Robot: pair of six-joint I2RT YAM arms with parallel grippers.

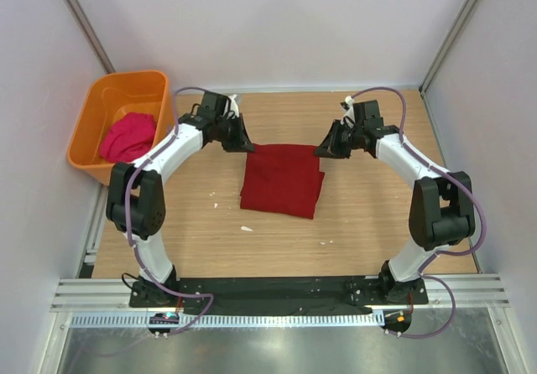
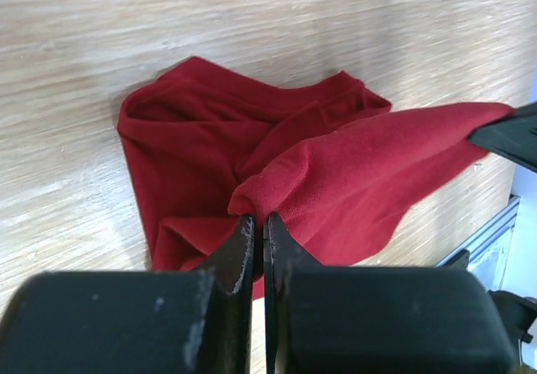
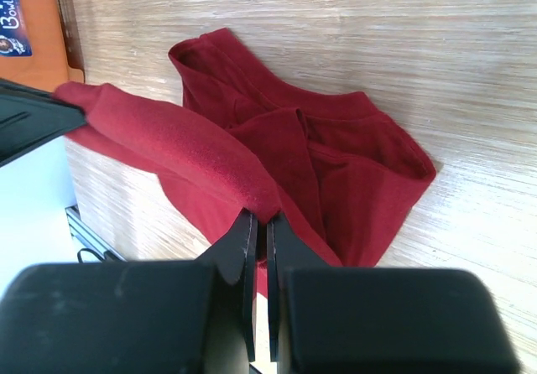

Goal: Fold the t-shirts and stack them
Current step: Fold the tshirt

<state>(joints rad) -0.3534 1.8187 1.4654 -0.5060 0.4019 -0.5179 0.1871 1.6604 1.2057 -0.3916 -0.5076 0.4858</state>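
With my left gripper (image 2: 258, 221) and right gripper (image 3: 262, 221) each pinching a far corner of the dark crimson cloth t-shirt (image 1: 281, 181) lying on the wooden desk (image 1: 361, 215), I judge I should draw both corners toward me evenly, keeping that edge taut so the fold lands square.

Near edge of crimson t-shirt (image 2: 327, 173) hidden behind left jaws; orange tub (image 3: 47, 23) label (image 3: 13, 13), up-left of right jaws, cut off.

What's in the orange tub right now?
A crumpled magenta-pink t-shirt lies in the orange tub, toward its near end. Anything beneath the shirt is covered by the cloth.
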